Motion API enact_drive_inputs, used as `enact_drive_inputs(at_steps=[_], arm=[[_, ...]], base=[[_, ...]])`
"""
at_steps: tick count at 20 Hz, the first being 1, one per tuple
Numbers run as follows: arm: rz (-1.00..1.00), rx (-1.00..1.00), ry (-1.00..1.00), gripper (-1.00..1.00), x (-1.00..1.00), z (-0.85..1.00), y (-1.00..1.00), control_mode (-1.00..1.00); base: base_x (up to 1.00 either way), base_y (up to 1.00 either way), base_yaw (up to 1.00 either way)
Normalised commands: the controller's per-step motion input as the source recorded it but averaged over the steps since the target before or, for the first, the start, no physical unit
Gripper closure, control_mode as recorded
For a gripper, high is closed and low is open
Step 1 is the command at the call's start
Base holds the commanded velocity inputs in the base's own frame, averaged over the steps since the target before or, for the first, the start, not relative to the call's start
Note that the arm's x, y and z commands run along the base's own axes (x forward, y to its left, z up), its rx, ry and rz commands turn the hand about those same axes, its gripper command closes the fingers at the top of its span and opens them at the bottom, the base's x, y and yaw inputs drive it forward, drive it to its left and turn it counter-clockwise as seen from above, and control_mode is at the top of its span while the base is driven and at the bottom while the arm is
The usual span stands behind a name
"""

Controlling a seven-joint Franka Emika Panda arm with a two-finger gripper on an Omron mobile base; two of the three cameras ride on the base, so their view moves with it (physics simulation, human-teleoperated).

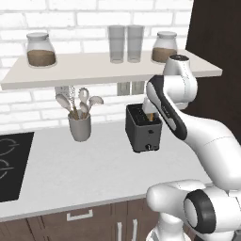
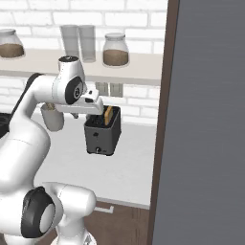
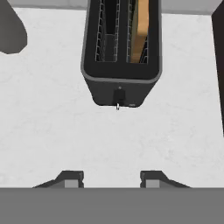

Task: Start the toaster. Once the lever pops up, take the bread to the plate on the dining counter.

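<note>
Worktop (image 1: pixel 84 169) carries the toaster (image 3: pixel 120 65) near the wall, bread (image 3: pixel 141 30) upright in its right-hand slot (hand view). Pincer (image 3: pixel 111 178) hangs above, part-open, empty. Its lever (image 3: pixel 119 95) needs a straight downward press.

Wall shelf (image 1: pixel 94 70): two lidded jars of brown stuff, one at the left (image 1: pixel 40 49), one at the right (image 1: pixel 164 47); two clear glasses (image 1: pixel 125 43) between. Worktop (image 1: pixel 84 174): grey utensil holder (image 1: pixel 80 126) with spoons. Black hob (image 1: pixel 12 164) at left edge.
</note>
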Motion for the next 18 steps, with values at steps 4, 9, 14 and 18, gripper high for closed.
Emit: enact_drive_inputs(at_steps=[4,9,14,18], arm=[[0.0,0.0,0.0,-1.0,-0.19,-0.08,-0.04,-1.0],[0.0,0.0,-0.01,-1.0,-0.43,-0.3,-0.15,-1.0],[0.0,0.0,0.0,-1.0,-0.14,-0.46,-0.03,-1.0],[-0.03,-0.03,-0.01,-1.0,0.23,-0.43,0.05,-1.0]], base=[[0.0,0.0,0.0],[0.0,0.0,0.0],[0.0,0.0,0.0],[0.0,0.0,0.0]])
